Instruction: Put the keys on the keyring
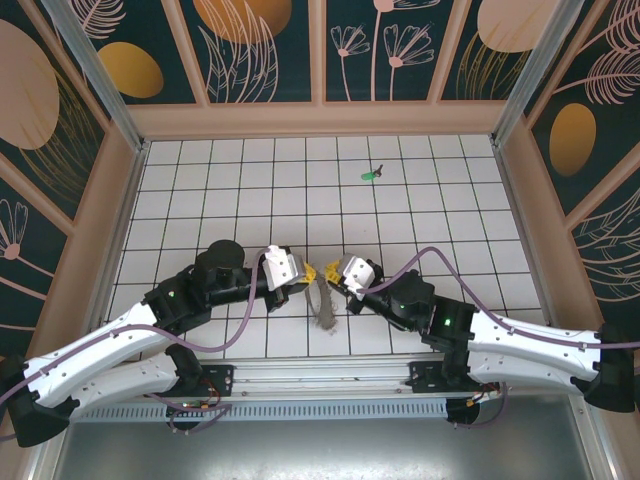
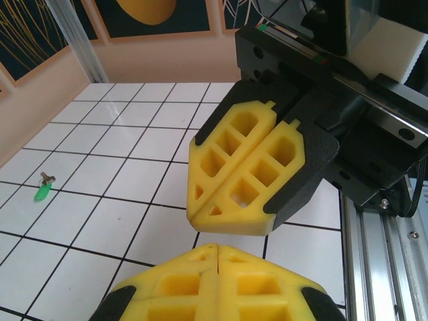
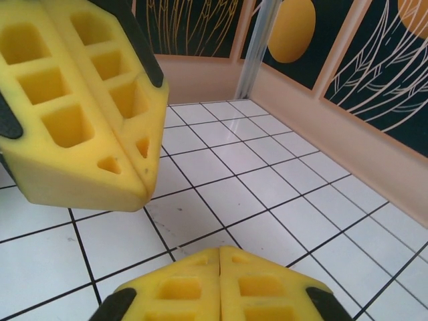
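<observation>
Left claw (image 1: 306, 272) and right claw (image 1: 332, 270) closed, tips facing, keyring (image 1: 326, 306) just beside, key (image 1: 372, 175) well apart

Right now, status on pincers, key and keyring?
Left pincer and right pincer shut, tips nearly meeting. Keyring lies by their tips, near side; grip unconfirmed. Green key loose on far tiles, off the ring. Nothing seen in the way.
</observation>
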Tool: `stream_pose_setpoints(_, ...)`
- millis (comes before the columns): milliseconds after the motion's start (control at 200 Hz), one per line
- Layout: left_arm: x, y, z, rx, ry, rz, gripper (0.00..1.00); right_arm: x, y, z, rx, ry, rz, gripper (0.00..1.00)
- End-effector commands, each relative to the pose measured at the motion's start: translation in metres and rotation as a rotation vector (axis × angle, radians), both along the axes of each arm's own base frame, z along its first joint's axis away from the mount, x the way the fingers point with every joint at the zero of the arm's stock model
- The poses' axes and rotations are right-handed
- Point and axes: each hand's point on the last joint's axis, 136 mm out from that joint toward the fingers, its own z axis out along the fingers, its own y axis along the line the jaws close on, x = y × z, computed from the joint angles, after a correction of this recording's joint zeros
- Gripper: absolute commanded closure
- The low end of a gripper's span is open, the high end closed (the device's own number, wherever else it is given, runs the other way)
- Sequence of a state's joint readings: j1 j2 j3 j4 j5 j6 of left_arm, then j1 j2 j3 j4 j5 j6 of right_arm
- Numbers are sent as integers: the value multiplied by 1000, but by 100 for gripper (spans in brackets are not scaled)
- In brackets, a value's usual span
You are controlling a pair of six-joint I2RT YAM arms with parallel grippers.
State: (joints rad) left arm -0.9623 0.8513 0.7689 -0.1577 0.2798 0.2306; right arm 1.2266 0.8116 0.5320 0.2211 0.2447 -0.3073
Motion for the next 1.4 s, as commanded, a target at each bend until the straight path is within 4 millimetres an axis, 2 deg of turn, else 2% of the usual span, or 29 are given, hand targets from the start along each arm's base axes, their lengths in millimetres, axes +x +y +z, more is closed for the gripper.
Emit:
stream_pose_setpoints(0, -2, -1, 8, -39, -4, -4, 100, 1, -1, 30, 90, -36, -10, 96)
stream_pose_setpoints(75, 2, 1, 6, -37, -1, 23, 100, 2, -3, 27, 85, -33, -23, 96)
stream_pose_setpoints(140, 13, 4, 0, -25, 5, 89, 100, 3, -6, 23, 89, -26, -33, 93)
stream_pose_setpoints(255, 31, 11, -15, 4, 31, 207, 100, 13, -11, 8, 96, 39, -57, 74)
stream_pose_setpoints(350, 49, 22, -23, -27, 64, 346, 100, 29, -18, -10, 87, 130, -108, 62)
stream_pose_setpoints(420, 58, 27, -35, -37, 115, 415, 94, 47, -27, -27, 73, 221, -161, 53)
stream_pose_setpoints(470, 67, 32, -46, -36, 165, 469, 85, 58, -32, -40, 65, 301, -184, 46)
stream_pose_setpoints(596, 76, 34, -75, 26, 271, 511, 71, 74, -36, -68, 18, 430, -227, 40)
stream_pose_setpoints(681, 84, 40, -91, 56, 328, 561, 66, 81, -33, -83, -30, 471, -247, 39)
stream_pose_setpoints(816, 89, 42, -102, -20, 453, 562, 68, 84, -20, -111, -122, 562, -229, 39)
stream_pose_setpoints(1031, 99, 50, -130, -94, 594, 629, 66, 92, 11, -124, -155, 663, -187, 43)
stream_pose_setpoints(1236, 104, 66, -141, -176, 619, 729, 64, 97, 38, -147, -252, 738, -206, 47)
stream_pose_setpoints(1396, 106, 82, -141, -222, 581, 802, 63, 101, 48, -171, -351, 807, -253, 50)
